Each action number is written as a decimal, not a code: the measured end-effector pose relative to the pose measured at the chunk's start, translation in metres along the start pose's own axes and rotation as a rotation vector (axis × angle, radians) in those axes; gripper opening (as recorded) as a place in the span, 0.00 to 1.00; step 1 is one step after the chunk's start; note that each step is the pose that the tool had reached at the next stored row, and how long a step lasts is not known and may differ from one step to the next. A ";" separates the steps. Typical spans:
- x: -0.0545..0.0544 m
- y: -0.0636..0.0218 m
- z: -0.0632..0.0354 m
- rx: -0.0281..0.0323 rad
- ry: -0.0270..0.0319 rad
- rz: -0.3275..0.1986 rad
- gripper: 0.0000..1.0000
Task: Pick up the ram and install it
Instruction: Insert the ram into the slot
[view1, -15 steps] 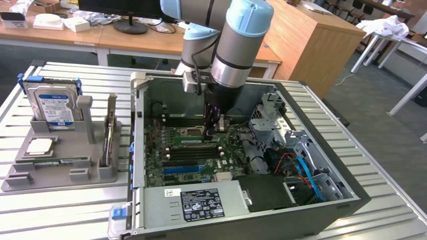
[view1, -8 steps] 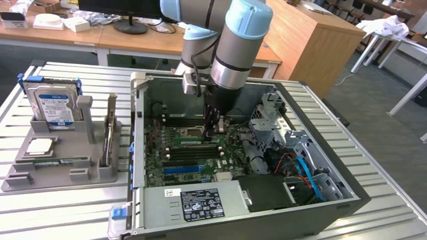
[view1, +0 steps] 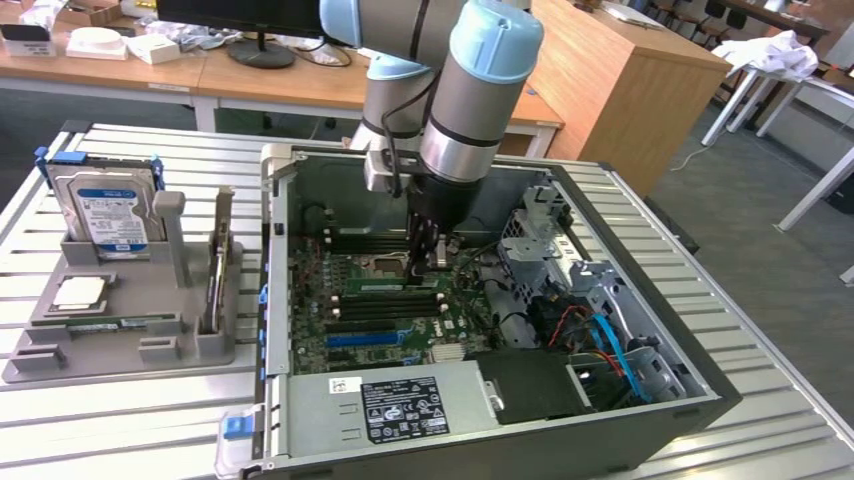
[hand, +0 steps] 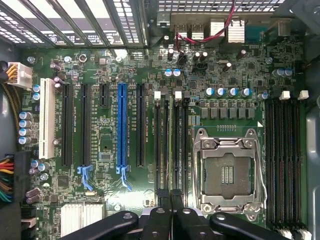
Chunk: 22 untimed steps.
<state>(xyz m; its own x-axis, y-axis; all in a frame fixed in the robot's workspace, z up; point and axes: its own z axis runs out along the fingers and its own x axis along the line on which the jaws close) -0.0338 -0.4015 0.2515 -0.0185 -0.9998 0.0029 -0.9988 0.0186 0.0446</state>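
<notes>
From my station I see the gripper (view1: 434, 262) down inside the open computer case (view1: 694, 395), low over the motherboard (hand: 125, 195) and just beside the empty processor socket (hand: 228, 172). On the wrist view its two black fingers (hand: 159, 220) are drawn together, clenched on the ram (hand: 172, 145). The ram shows edge-on as a thin pale line running along the pair of black memory slots (hand: 161, 145) next to the socket. It lies between the socket and the long blue expansion slot (hand: 121, 125). On the exterior view a short green strip (view1: 394, 285) sits under the gripper, close to the socket. I take it for the same stick, though it is hard to make out there. Whether its lower edge touches a slot, I cannot tell.
</notes>
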 end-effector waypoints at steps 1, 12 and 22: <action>0.000 0.0000 0.0000 0.0000 0.0000 0.000 0.12; 0.006 -0.0001 0.0002 0.0001 -0.0023 0.000 0.12; 0.013 -0.0002 0.0002 0.0001 -0.0038 0.000 0.12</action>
<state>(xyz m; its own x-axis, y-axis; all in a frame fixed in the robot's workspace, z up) -0.0338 -0.4149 0.2514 -0.0185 -0.9998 -0.0009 -0.9988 0.0184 0.0445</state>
